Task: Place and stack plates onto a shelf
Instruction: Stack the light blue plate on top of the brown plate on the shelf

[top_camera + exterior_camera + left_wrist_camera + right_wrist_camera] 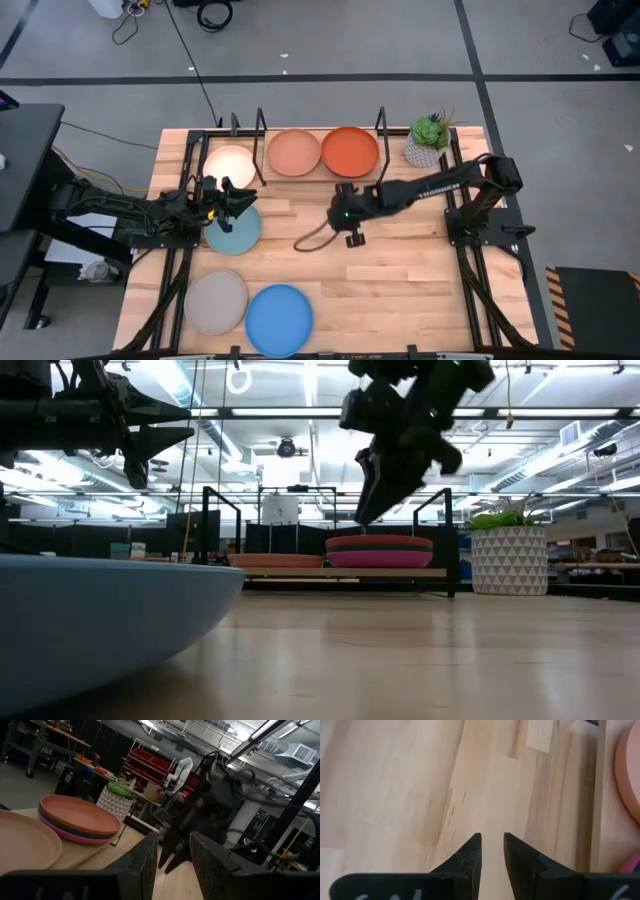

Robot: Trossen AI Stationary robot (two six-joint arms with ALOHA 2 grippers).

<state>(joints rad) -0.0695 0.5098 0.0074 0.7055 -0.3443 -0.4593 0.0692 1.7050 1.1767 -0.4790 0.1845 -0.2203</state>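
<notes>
— Wooden planks make up the table (pixel 400 270), with grey floor all round it. What do the plates look like?

— Round, flat and matte, all one size. At the far edge sits the shelf (pixel 300 178), a light plank between thin black rods. On it lie a peach plate (pixel 294 153) and, just beside it, an orange plate (pixel 350 150).

— Is the orange one alone?

— No. The low view shows it topping a stack, with a teal plate (pixel 380 547) under it and a magenta plate (pixel 380 559) at the bottom.

— And off the shelf?

— A cream plate (pixel 229 163) by the shelf's left end, a pale blue plate (pixel 234 229) touching it, then a grey-beige plate (pixel 215 302) and a bright blue plate (pixel 279 319) side by side at the near edge. Eight plates: four on the shelf, four on the table. One potted plant (pixel 430 140) stands right of the shelf.

— The arms?

— The left gripper (pixel 238 198) hovers over the cream and pale blue plates, fingers parted, empty. The right gripper (pixel 352 232) hangs above bare wood mid-table, fingers slightly apart, holding nothing.
</notes>
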